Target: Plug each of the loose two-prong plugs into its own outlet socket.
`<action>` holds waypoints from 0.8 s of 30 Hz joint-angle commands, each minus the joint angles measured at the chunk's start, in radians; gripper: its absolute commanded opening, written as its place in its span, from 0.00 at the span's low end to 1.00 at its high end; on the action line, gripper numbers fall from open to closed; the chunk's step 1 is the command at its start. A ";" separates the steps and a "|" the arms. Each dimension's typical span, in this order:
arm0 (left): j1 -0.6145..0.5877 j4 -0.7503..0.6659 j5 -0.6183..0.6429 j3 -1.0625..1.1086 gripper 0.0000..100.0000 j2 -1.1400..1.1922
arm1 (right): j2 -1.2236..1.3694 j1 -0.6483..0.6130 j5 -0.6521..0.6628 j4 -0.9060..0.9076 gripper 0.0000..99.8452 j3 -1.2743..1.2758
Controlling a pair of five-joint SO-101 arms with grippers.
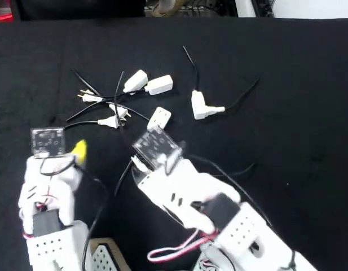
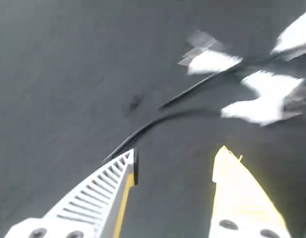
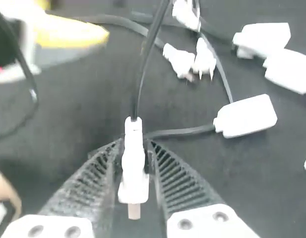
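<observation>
Soft, even light; faint shadows

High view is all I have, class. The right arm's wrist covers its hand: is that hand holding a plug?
Observer: Yes. In the right wrist view the right hand is shut on a white plug, gripped by its sides.
Operator: And the left hand, open or shut?
Observer: The left wrist view shows the left hand open with nothing between its fingers. A black cord lies just ahead of it.
</observation>
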 commanded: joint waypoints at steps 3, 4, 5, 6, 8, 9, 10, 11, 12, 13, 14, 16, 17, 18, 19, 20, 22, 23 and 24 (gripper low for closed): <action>0.335 -0.021 0.095 -0.159 0.25 -0.009 | -0.220 -0.012 0.009 -0.101 0.01 0.153; 0.377 -0.021 0.094 -0.165 0.25 -0.009 | -0.236 -0.012 0.009 -0.100 0.01 0.166; 0.415 -0.021 0.094 -0.170 0.25 -0.009 | -0.246 -0.012 0.009 -0.100 0.01 0.179; 0.449 -0.023 0.091 -0.170 0.25 -0.009 | -0.252 -0.012 0.009 -0.100 0.01 0.186; 0.507 -0.021 0.087 -0.160 0.25 -0.009 | -0.252 -0.012 0.011 -0.104 0.01 0.193; 0.533 -0.020 0.087 -0.159 0.25 -0.009 | -0.252 -0.012 0.011 -0.106 0.01 0.194; 0.556 -0.020 0.087 -0.159 0.25 -0.009 | -0.252 -0.012 0.011 -0.106 0.01 0.194; 0.576 -0.020 0.087 -0.159 0.25 -0.009 | -0.252 -0.014 0.011 -0.106 0.01 0.196; 0.596 -0.021 0.087 -0.163 0.25 -0.009 | -0.252 -0.023 0.011 -0.106 0.01 0.199; 0.618 -0.021 0.086 -0.163 0.25 -0.009 | -0.252 -0.034 0.011 -0.106 0.01 0.205; 0.636 -0.018 0.086 -0.162 0.25 -0.009 | -0.252 -0.041 0.011 -0.107 0.01 0.213; 0.650 -0.012 0.071 -0.160 0.25 -0.009 | -0.252 -0.043 0.011 -0.107 0.01 0.220; 0.653 -0.012 0.051 -0.159 0.25 -0.009 | -0.252 -0.040 0.011 -0.107 0.01 0.220; 0.651 -0.012 0.032 -0.159 0.25 -0.009 | -0.252 -0.040 0.011 -0.107 0.01 0.220; 0.651 -0.009 0.020 -0.159 0.25 -0.009 | -0.252 -0.038 0.011 -0.107 0.01 0.220; 0.651 0.011 0.008 -0.162 0.25 -0.009 | -0.252 -0.038 0.011 -0.107 0.01 0.220; 0.664 0.068 -0.035 -0.179 0.25 -0.011 | -0.252 -0.038 0.011 -0.101 0.01 0.217; 0.664 0.095 -0.064 -0.194 0.26 -0.011 | -0.251 -0.038 0.011 -0.100 0.01 0.217; 0.654 0.124 -0.095 -0.211 0.26 -0.011 | -0.251 -0.037 0.006 -0.094 0.01 0.217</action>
